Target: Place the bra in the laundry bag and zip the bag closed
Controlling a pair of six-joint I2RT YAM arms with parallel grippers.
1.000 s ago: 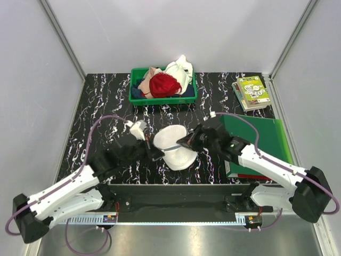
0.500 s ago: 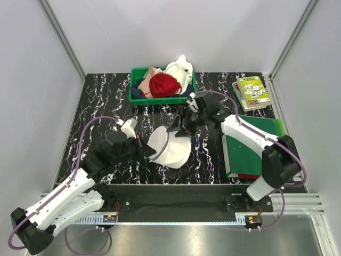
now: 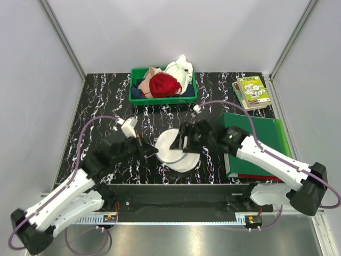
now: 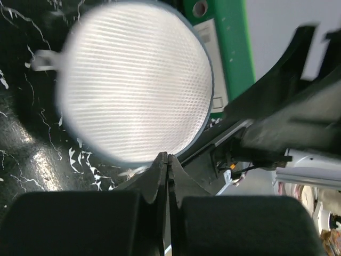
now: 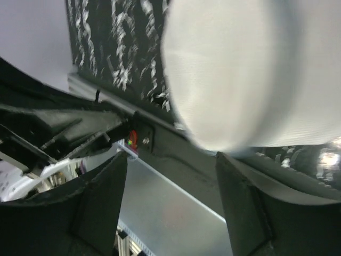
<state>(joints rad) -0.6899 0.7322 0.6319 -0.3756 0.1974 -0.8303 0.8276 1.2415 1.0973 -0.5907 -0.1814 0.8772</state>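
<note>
The laundry bag [image 3: 176, 151] is held up above the black marbled table between both arms, a white round mesh dome with a grey zip rim. It fills the left wrist view as a blurred mesh disc [image 4: 136, 80]. My left gripper [image 3: 153, 152] is shut, its tips [image 4: 166, 156] meeting right at the bag's near rim and pinching it. My right gripper [image 3: 186, 143] hovers over the bag's right side with jaws open and nothing between the fingers [image 5: 101, 200]; the bag [image 5: 240, 69] shows white and blurred beyond them. The bra is hidden from view.
A green bin [image 3: 135, 97] at the back holds a red bunched garment [image 3: 164, 85] and pale cloths. A green binder [image 3: 264, 140] lies under the right arm, with a book [image 3: 253, 92] behind it. The metal rail [image 3: 176, 193] marks the near edge.
My right gripper has opened and let go of the bag, swinging back towards the bin and then returning over it. The bag has settled lower and flatter. The left gripper stayed shut at the rim.
</note>
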